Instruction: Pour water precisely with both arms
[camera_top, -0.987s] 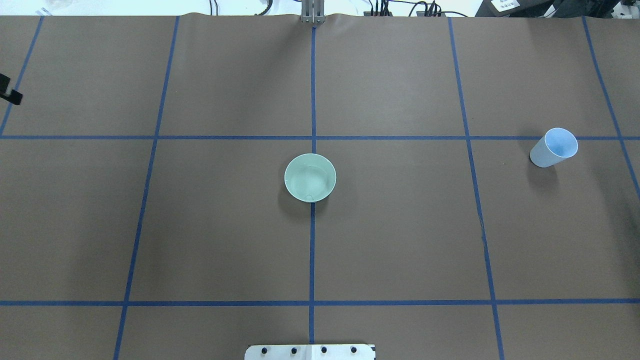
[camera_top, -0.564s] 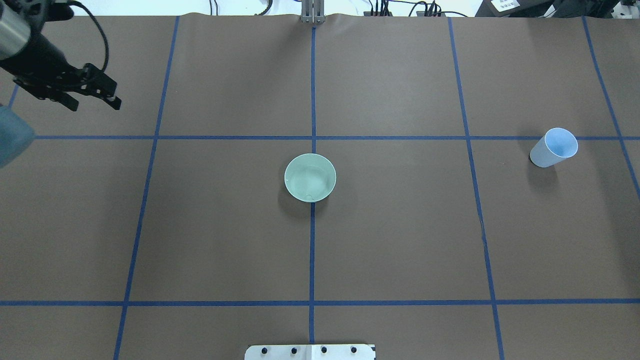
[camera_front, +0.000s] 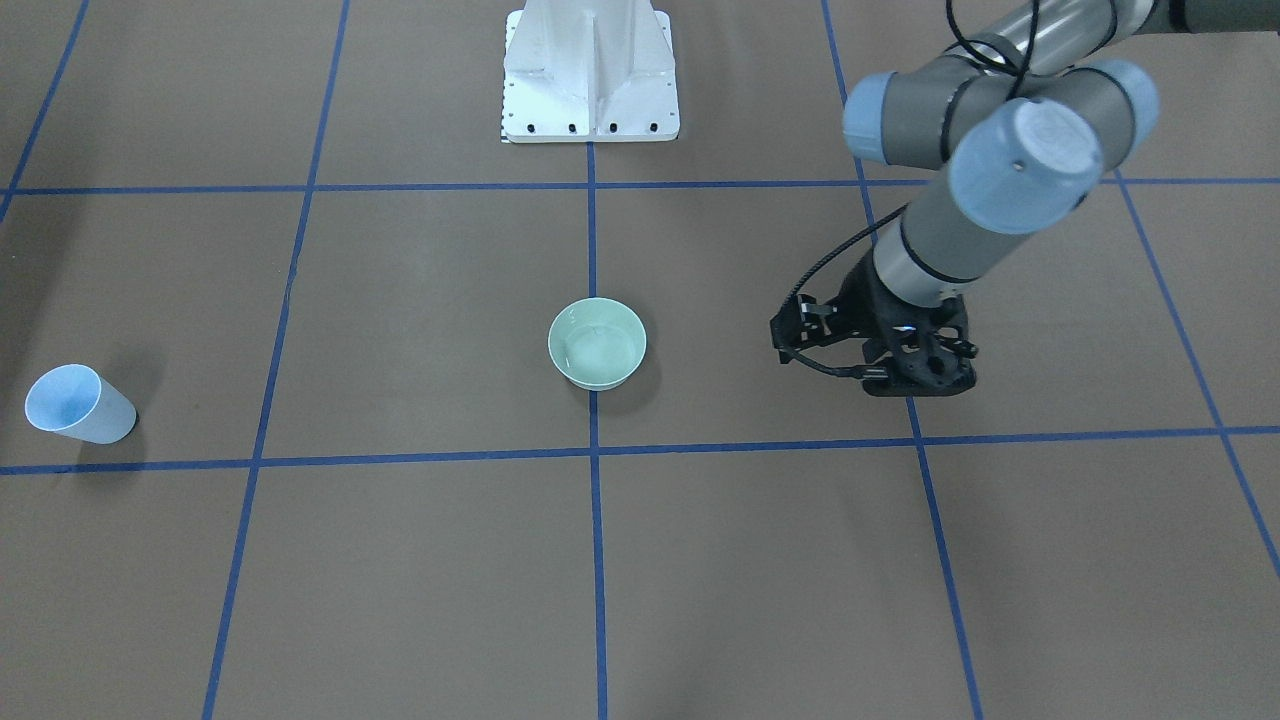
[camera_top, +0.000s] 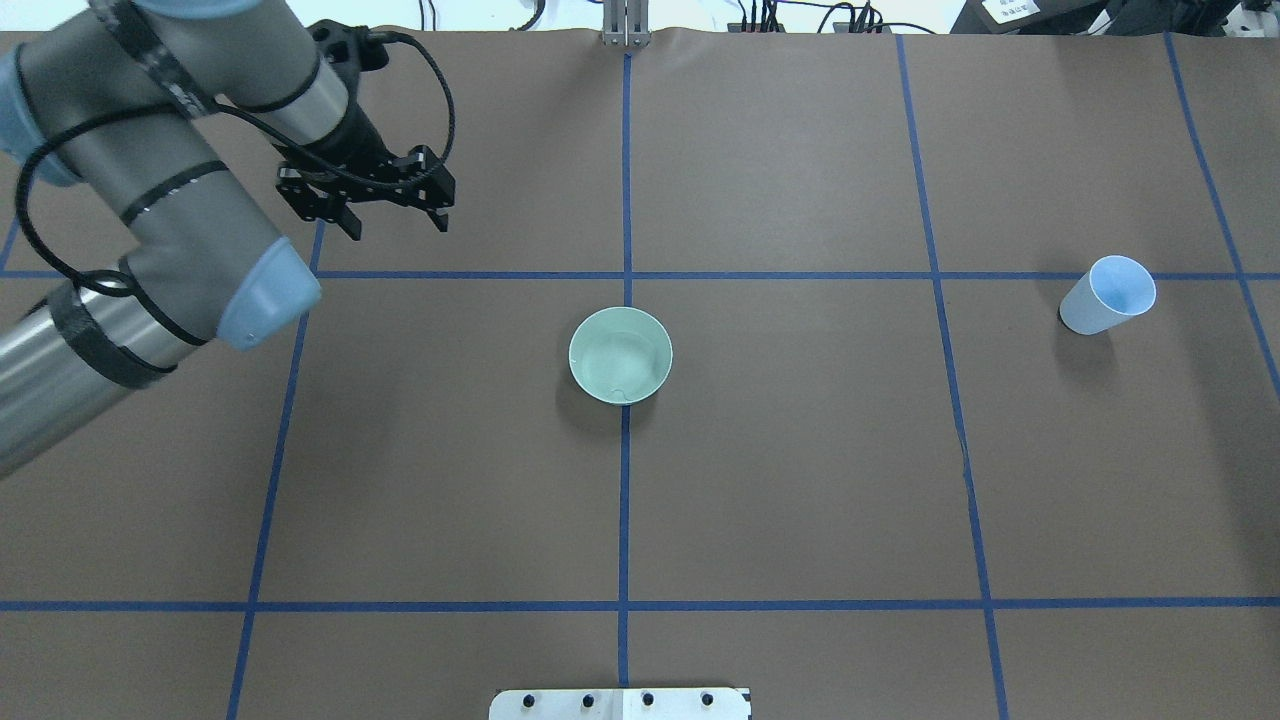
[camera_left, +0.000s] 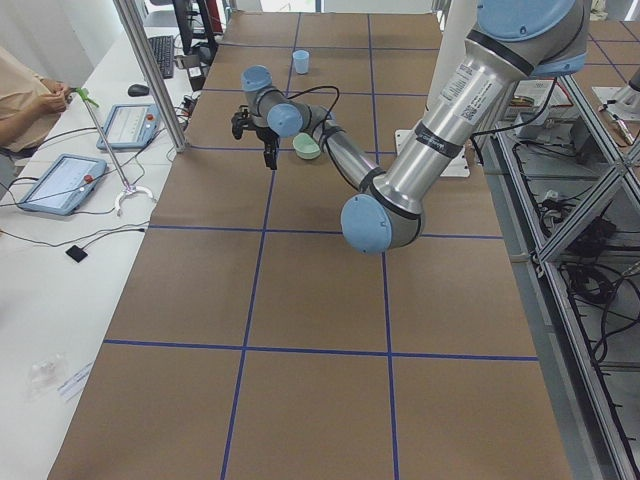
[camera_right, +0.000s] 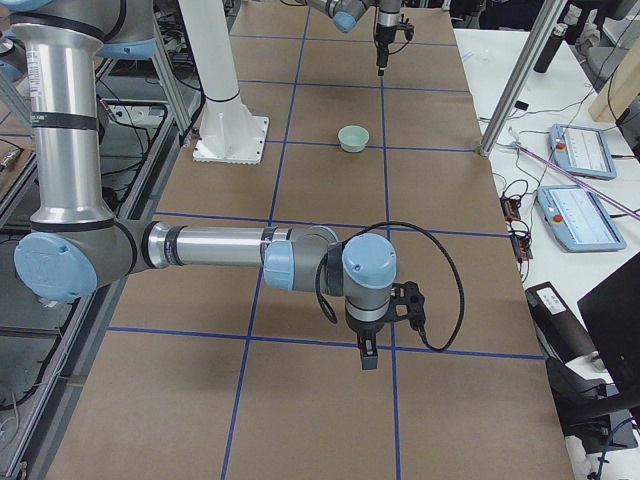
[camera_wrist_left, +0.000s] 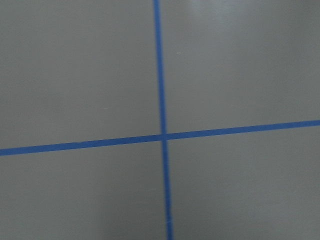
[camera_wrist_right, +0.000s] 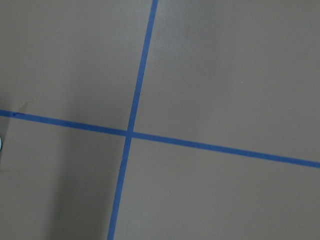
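Note:
A pale green bowl (camera_top: 620, 355) (camera_front: 597, 343) stands at the table's middle. A light blue cup (camera_top: 1108, 295) (camera_front: 75, 405) stands upright far to the right in the overhead view. My left arm (camera_top: 190, 220) reaches in from the left. Its gripper (camera_top: 396, 222) (camera_front: 918, 385) hangs open and empty over bare table, left of and behind the bowl. In the exterior right view my right arm (camera_right: 210, 245) stretches along the table, its gripper (camera_right: 367, 355) pointing down. I cannot tell whether that gripper is open or shut. Both wrist views show only brown table and blue tape.
The white pedestal base (camera_front: 590, 75) sits at the robot's edge. Blue tape lines grid the brown table (camera_top: 800, 480). Along the side bench are tablets (camera_left: 60, 180), an aluminium post (camera_left: 150, 75) and a seated person (camera_left: 25, 95).
My left arm has swung in from the left edge toward the middle, its gripper now much nearer the bowl. Bowl and cup have not moved.

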